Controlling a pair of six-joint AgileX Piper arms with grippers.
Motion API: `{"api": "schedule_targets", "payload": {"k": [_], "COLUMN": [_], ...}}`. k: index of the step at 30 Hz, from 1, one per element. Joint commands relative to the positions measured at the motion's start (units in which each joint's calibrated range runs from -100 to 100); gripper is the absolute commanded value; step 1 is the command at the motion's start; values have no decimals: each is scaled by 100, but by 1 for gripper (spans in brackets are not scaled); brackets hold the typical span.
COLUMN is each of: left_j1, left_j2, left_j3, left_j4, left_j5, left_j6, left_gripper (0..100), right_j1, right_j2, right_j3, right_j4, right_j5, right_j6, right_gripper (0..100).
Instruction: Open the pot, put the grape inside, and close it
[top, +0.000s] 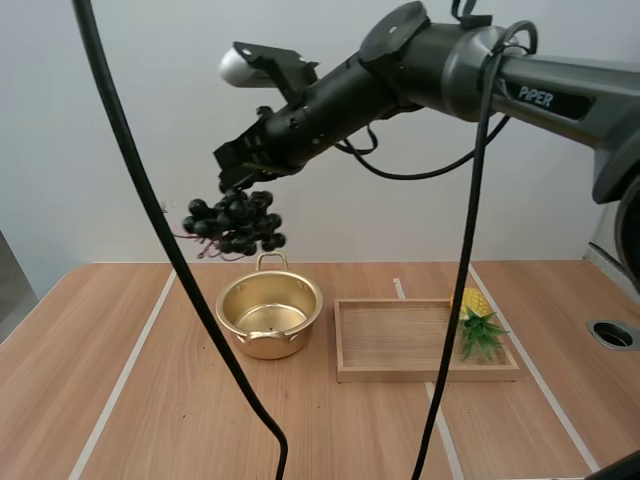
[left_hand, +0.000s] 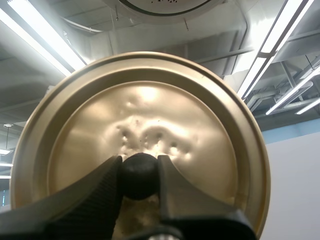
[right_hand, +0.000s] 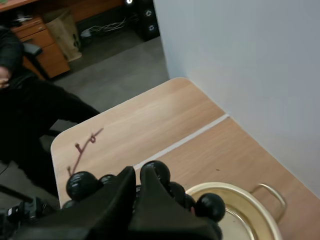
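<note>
The right pincer (top: 236, 183) pinches the bunch of grapes (top: 236, 226) by its top, hanging it in the air above the open gold pot (top: 228, 300) on the tabletop (top: 150, 400). The left pincer (left_hand: 140, 169) grips the lid (left_hand: 150, 110) by its black knob (left_hand: 140, 177). Beside the pot, a wooden tray (top: 390, 340) holds a small pineapple (top: 476, 322) at its right end.

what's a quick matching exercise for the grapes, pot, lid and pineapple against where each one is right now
1 grapes
2 pot
3 lid
4 pineapple

a open on the table
b in the wooden tray
c held by its knob in the left tool
d held in the air by the right tool

Pairs: 1-d, 2-a, 3-c, 4-b
</note>
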Motion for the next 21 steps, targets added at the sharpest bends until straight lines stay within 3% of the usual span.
{"api": "schedule_targets", "payload": {"k": [1,10,21], "left_j1": [2,2,2], "left_j2": [0,0,0], "left_j3": [-29,-29,-29], "left_j4": [-17,-17,-17], "left_j5": [-240,-240,-240], "left_j6": [-21,-21,-21], "left_gripper": [0,0,0], "right_j1": [117,117,117], "right_j2": [13,223,968], "right_j3": [-114,-114,-114], "right_j4": [-163,-561,-611], "right_j5": [-209,-1023,-1007], "right_j6": [-94,-94,-94], "right_gripper": [0,0,0]}}
